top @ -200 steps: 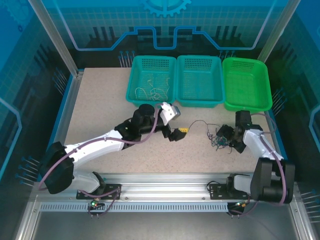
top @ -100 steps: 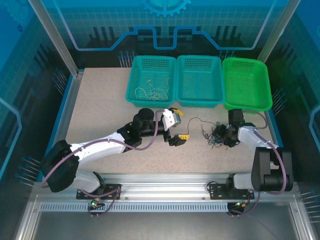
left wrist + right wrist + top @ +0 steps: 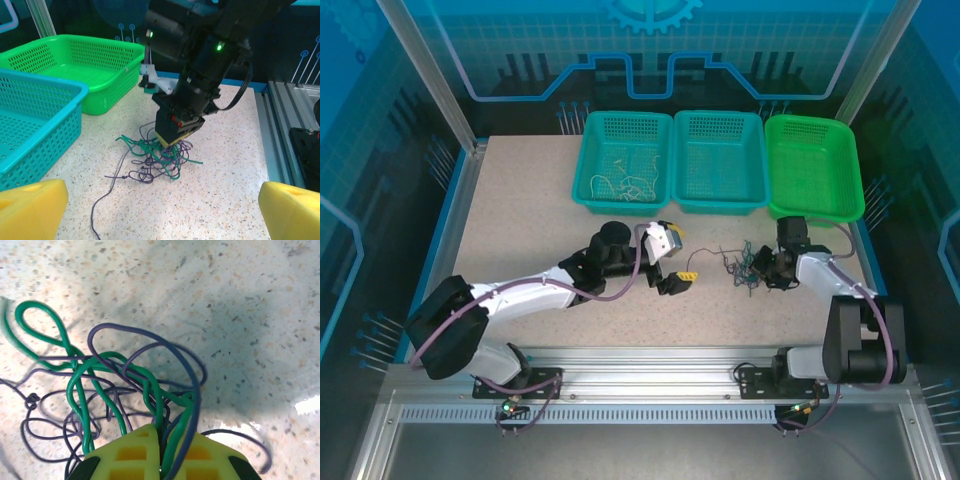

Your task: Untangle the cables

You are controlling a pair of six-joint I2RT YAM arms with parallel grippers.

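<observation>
Several hair-thin cables (image 3: 744, 268) in green, purple and dark colours are bunched in one small tangle on the table (image 3: 520, 230), right of centre and nearer than the green basket (image 3: 813, 165). The right gripper (image 3: 767, 268) is set down on the right side of this tangle with its jaws closed. In the right wrist view, green and purple strands of the cables (image 3: 125, 385) are seen pinched between its yellow pads (image 3: 131, 454), while most of the knot lies loose on the surface. The left gripper (image 3: 680, 277) is held high just left of the tangle, spread as wide as it goes and with nothing in it. From its own camera the cables (image 3: 155, 157) are seen ahead, under the right gripper (image 3: 172, 139), with the left gripper (image 3: 160, 217) framing them. One dark strand (image 3: 107, 197) trails out of the knot toward the left. The step in hand is judged to be an anchoring pinch, so that a single wire can be drawn free. It would be done well if the right-hand pinch were kept firm and low. The trailing dark strand should be taken alone by the left claw and pulled away slowly to the left along the table. A fast pull is likely to tighten the loops or drag the whole bunch.
</observation>
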